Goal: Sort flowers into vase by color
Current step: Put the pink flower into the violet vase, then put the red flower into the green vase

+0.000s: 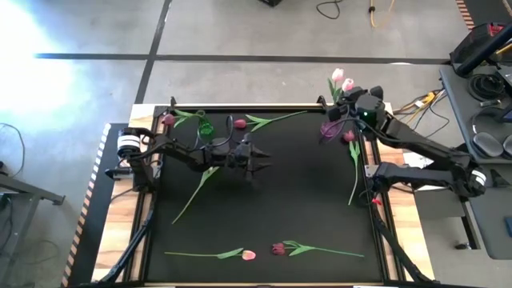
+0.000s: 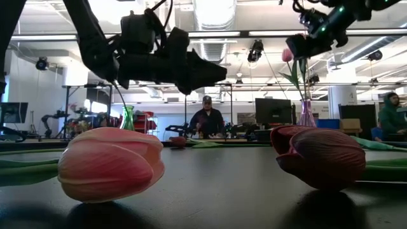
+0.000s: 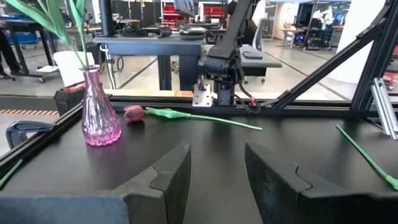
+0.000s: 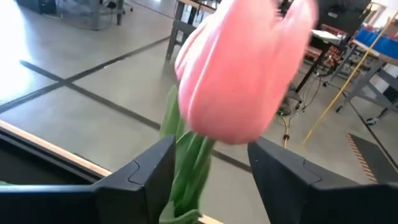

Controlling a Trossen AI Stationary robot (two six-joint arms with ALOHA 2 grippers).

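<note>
Pink tulip (image 4: 239, 68) between right gripper (image 4: 208, 165) wide jaws above purple vase (image 1: 330, 128), table's far-right corner; risk: stem misses neck, topples. Left gripper (image 3: 214, 177) parted, empty.

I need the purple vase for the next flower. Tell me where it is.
In the high view the purple vase stands at the table's far right corner, directly beneath the right gripper, with pink tulips rising from it and a dark red tulip lying beside.
</note>
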